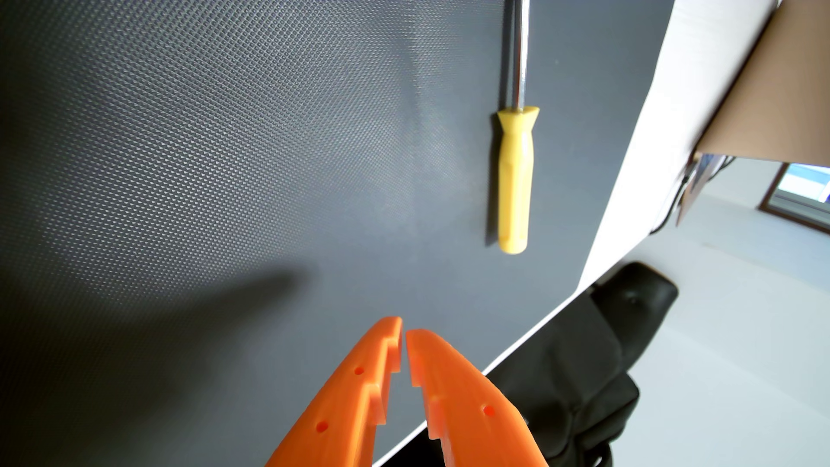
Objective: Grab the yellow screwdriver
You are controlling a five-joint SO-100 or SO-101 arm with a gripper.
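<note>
In the wrist view we see our orange hand [404, 334] coming in from the bottom edge, with its two fingers [355, 395] pointing up the picture. The tips nearly meet, with just a thin gap between them, so we would call the hand almost closed, and it holds nothing. Each finger has step-like teeth on its inner side and small round holes on its face. The hand is over a dark grey mat [224, 157] with a fine bumpy pattern. The yellow screwdriver [514, 179] lies flat on this mat, above the hand in the picture and a bit to the right, well apart from the fingertips. Its yellow handle points down toward the hand, and its shiny metal rod [521, 54] runs straight up and out past the top edge, so we cannot see the tip. A soft dark shadow [251, 292] lies on the mat to the left of the hand. To the right of the screwdriver the mat ends at a white tabletop [651, 157] strip. Past that edge, to the right of the hand, there is something black [584, 368] that may be a chair or a bag; it is too blurry to tell. A brown cardboard box [763, 90] sits far up and right of the screwdriver.
</note>
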